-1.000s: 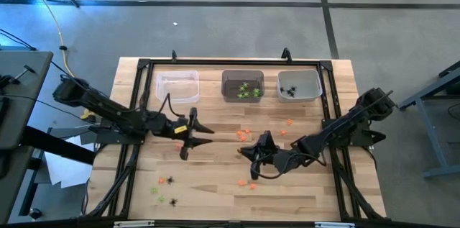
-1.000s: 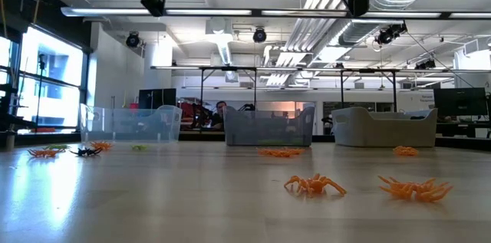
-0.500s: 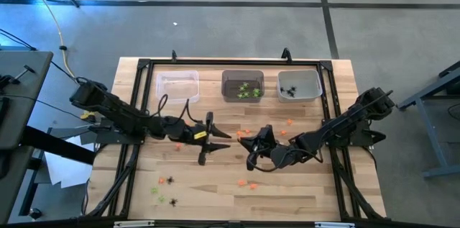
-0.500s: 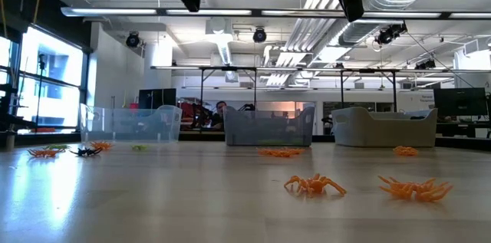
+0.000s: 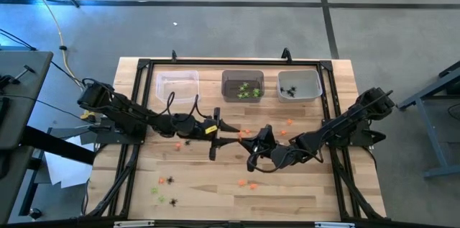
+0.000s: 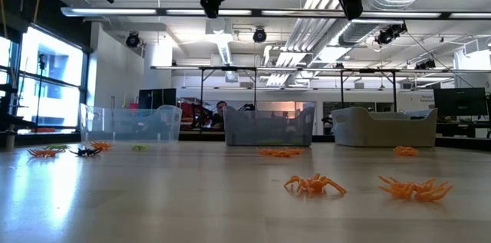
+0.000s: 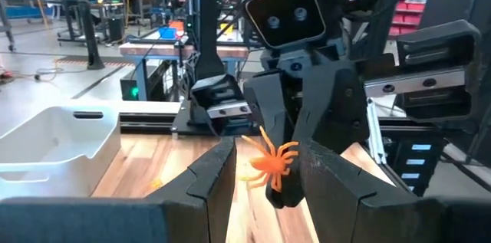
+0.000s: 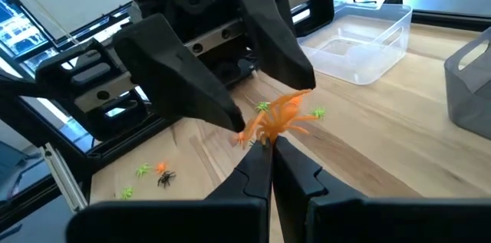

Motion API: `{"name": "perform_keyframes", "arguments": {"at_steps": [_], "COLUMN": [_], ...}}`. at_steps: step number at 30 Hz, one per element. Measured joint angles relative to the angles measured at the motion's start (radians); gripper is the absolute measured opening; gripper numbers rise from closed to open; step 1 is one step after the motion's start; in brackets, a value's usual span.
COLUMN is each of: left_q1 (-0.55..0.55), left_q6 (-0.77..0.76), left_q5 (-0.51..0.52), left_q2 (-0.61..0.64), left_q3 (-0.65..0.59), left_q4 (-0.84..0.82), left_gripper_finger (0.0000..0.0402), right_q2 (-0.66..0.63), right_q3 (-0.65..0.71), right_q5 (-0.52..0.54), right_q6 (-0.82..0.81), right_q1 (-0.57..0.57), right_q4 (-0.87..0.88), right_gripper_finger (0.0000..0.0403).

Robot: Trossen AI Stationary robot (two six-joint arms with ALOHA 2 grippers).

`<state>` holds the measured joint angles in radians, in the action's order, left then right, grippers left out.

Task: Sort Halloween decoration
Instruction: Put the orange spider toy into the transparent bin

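Where the two arms meet over the middle of the worktop (image 5: 309, 192), the right tool (image 8: 267, 142) is pinched fully closed on an orange spider (image 8: 278, 119), held by the body with legs splayed. The left tool (image 7: 265, 168) faces it with fingers (image 7: 209, 172) spread apart, one on each side of the same orange spider (image 7: 270, 162); contact with it cannot be told.

High view: the left tool (image 5: 221, 136) and right tool (image 5: 250, 144) sit tip to tip near centre; the held trinket is too small to pick out there. Three bins line the 12 o'clock edge: a clear bin (image 5: 177, 85), a grey bin (image 5: 242, 85) with green trinkets (image 5: 249, 90), and a white bin (image 5: 299, 84) with black spiders (image 5: 289, 91). Loose orange pieces (image 5: 249, 183) lie near 6 o'clock of centre; a small mixed group (image 5: 165, 190) lies toward 7 o'clock.

Low view: both tools are cut off above the frame; only it shows orange spiders (image 6: 314, 185) on the near boards at worktop level.
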<state>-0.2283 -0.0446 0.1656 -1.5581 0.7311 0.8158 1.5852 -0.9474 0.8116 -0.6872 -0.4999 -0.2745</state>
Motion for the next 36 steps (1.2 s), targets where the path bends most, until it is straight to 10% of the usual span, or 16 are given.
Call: {"name": "perform_keyframes", "arguments": {"at_steps": [36], "left_q1": [-0.031], "left_q6": [-0.005], "left_q5": [-0.006], "left_q2": [0.000], "left_q3": [0.000], "left_q4": [-0.003], "left_gripper_finger": [0.0210], "right_q2": [0.000], "right_q3": [0.000], "right_q5": [-0.011], "right_q6": [0.012], "right_q1": [0.001], "right_q4": [-0.001], "right_gripper_finger": [0.0000]}}
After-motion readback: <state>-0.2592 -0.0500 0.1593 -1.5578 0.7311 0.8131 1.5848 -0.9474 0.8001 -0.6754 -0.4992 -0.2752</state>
